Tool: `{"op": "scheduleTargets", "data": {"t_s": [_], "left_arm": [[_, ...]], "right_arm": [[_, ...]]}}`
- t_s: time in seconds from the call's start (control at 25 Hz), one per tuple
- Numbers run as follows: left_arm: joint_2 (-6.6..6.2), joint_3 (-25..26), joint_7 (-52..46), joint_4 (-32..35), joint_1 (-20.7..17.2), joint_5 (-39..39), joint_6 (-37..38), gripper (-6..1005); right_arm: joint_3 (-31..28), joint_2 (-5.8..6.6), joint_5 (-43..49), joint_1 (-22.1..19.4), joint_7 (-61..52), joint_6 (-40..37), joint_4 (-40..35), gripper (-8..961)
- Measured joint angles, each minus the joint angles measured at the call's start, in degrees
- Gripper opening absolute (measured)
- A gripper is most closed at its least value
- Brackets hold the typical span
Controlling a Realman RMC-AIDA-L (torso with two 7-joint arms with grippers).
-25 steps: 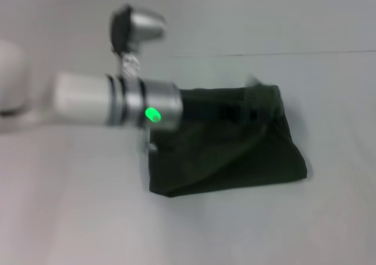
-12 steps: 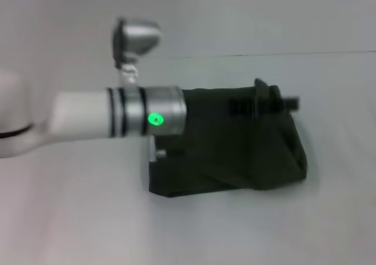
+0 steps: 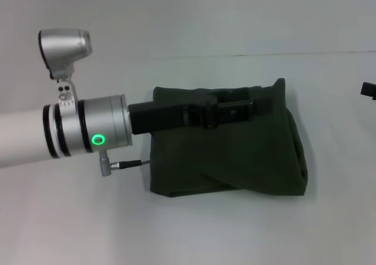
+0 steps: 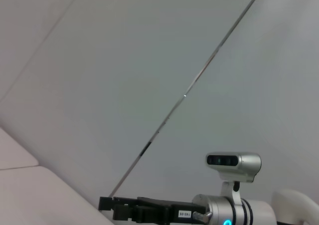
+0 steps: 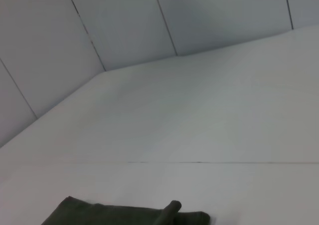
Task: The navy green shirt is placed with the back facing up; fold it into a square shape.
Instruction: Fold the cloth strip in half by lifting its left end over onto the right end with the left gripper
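Olive navy green shirt (image 3: 229,159) folded under left claw (image 3: 249,107) (grip unclear), right claw (image 4: 107,204) only wrist-seen.

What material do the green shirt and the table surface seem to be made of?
The navy green shirt looks like soft matte woven or knit fabric: it creases, folds and shows no shine. The table seems a smooth, hard, pale grey-white surface, perhaps laminate; it is uniformly flat, with one thin seam line.

1. The head camera is looking forward and down at the surface (image 3: 235,230).
2. The left wrist camera is facing the wall, catching the opposite arm.
3. The right wrist camera is sharing the navy green shirt (image 5: 124,216) with the head view.
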State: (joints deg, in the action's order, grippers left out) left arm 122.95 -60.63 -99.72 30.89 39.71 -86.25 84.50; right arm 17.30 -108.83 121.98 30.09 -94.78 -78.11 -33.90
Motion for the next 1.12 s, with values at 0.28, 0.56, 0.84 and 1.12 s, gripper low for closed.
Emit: {"op": "scheduleTargets", "data": {"t_s": [0.28,0.56,0.84,1.12], "left_arm": [[-0.65,0.0,4.5,0.1,-0.3,-3.1,0.0,936],[-3.09,2.4,8.3,0.3,-3.0,-3.2,-1.2,947],[-5.93,3.9,9.2,0.1,-3.1,-3.4,-1.2,947],[-5.66,6.3,10.6,0.0,-3.6,-3.7,-1.1,947]], "right_arm": [[7.4,3.17,0.0,4.1,-22.6,-0.6,0.5,918],[16.9,4.73,0.0,14.4,-41.0,-1.5,4.2,917],[27.6,3.44,1.2,20.7,-49.4,2.0,5.2,917],[32.3,1.34,9.0,24.4,-51.7,13.0,10.7,917]]}}
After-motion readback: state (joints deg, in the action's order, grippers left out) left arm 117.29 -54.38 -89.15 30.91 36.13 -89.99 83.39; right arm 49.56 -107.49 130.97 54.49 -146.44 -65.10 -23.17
